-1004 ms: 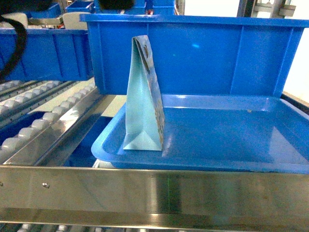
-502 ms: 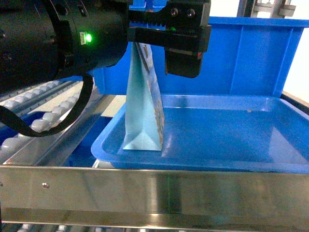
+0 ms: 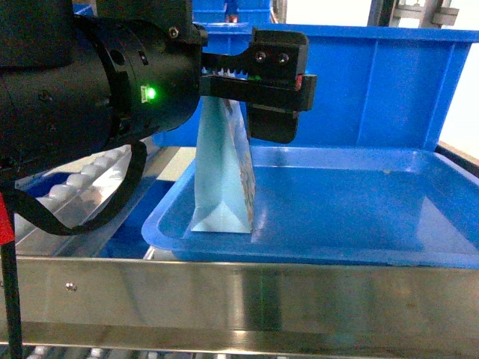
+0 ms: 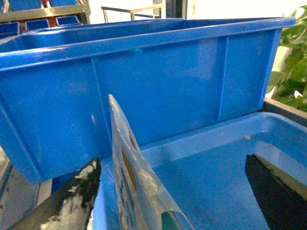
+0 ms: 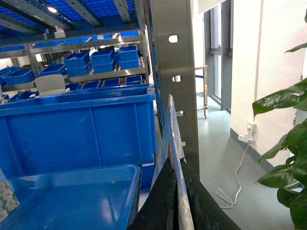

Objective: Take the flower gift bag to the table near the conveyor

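Two jaws: left gripper [image 3: 251, 101] spread wide around gift bag [image 3: 222, 176] top; right gripper [image 5: 176, 201] pinching thin sheet [image 5: 173, 143].

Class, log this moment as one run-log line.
left gripper open, astride flower gift bag top | bag upright in blue tray | right gripper shut on thin sheet

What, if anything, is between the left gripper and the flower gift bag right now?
Nothing visible. The left gripper is open, with one finger on each side of the top of the gift bag. The bag stands upright in the blue tray, and the blue bin rises close behind it.
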Motion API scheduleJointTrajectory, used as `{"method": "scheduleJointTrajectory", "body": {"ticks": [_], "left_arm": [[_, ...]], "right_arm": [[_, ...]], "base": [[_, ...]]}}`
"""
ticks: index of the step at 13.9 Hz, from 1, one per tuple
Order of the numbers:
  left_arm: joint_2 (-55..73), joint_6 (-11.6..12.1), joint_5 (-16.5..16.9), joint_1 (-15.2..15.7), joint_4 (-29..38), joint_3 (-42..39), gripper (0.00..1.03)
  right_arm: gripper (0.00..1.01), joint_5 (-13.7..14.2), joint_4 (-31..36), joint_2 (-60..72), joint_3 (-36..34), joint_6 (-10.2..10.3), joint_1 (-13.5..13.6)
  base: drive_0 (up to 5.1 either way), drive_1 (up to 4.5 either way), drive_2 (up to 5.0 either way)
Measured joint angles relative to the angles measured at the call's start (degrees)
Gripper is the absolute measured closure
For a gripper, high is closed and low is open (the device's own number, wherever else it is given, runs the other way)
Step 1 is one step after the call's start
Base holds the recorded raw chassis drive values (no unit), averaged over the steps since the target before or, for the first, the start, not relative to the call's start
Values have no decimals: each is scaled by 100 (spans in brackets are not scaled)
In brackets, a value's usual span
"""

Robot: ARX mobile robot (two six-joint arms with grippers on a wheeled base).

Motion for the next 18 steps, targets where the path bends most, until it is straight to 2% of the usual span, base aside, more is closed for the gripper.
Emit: {"method": "scheduleJointTrajectory", "body": {"ticks": [7,8,12,14,15,18], "left_arm": [[116,-267,-155,4,-24,0,97],[116,-282,-177,4,-28,-2,101],[98,-262,-369,-2,160,-92,101],[-79,-116,-496,-4,376,-205,101],[-273,28,-579,7,645,-302,101],[-955,293,-785,267,1054,-688,101]], "right_arm": [[99,0,0,0,0,0,2],[99,0,0,0,0,0,2],[99,0,0,0,0,0,0],[99,0,0,0,0,0,2],[99,0,0,0,0,0,0],[99,0,0,0,0,0,2]], "base": [[0,0,0],[0,0,0],[0,0,0],[0,0,0],[0,0,0],[0,0,0]]}}
